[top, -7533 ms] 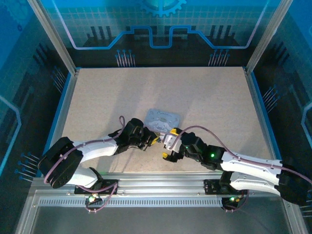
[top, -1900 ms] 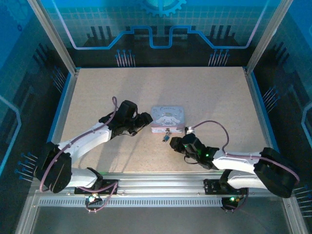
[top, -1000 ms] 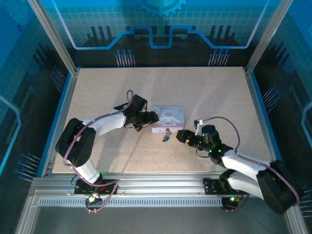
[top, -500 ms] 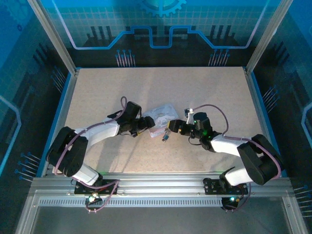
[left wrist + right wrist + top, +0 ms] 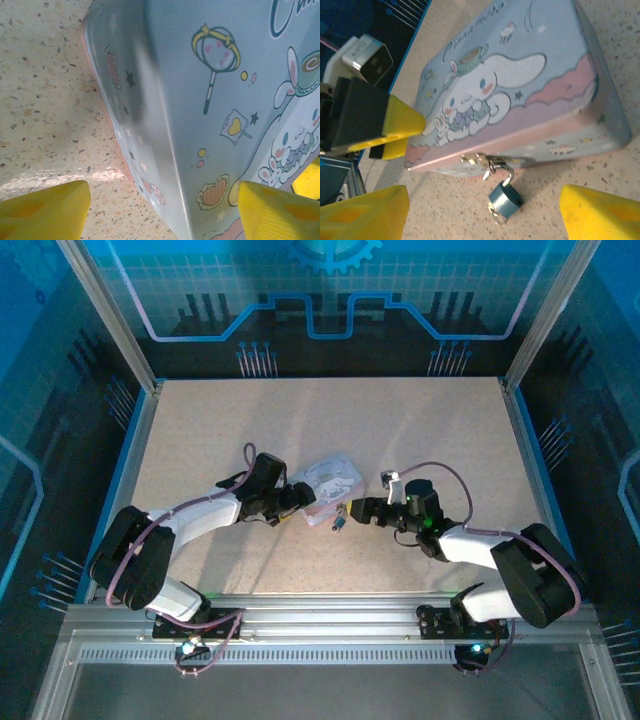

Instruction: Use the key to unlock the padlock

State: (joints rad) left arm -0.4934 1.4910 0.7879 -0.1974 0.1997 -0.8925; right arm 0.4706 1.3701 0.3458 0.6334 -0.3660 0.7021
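The tiny grey-blue padlock [image 5: 504,201] hangs by its shackle from the hasp [image 5: 485,161] on the front of the lavender cartoon tin box [image 5: 520,95], resting on the table; it is a small speck in the top view [image 5: 338,524]. A small metal loop [image 5: 495,216] sticks out of its bottom; I cannot tell whether that is the key. My right gripper [image 5: 482,212] is open, with its yellow fingers either side of the padlock and apart from it. My left gripper [image 5: 160,215] is open, straddling the box's left edge [image 5: 165,150], one finger [image 5: 395,125] over the lid.
The box [image 5: 325,483] sits turned at an angle mid-table between the two grippers [image 5: 293,498] [image 5: 348,511]. Speckled beige tabletop [image 5: 420,430] stretches behind it. Metal frame posts and blue panels wall the sides and back.
Over the last second the right gripper closed in on the box and it turned askew. In the last half second the right gripper dropped lower, still above the padlock.
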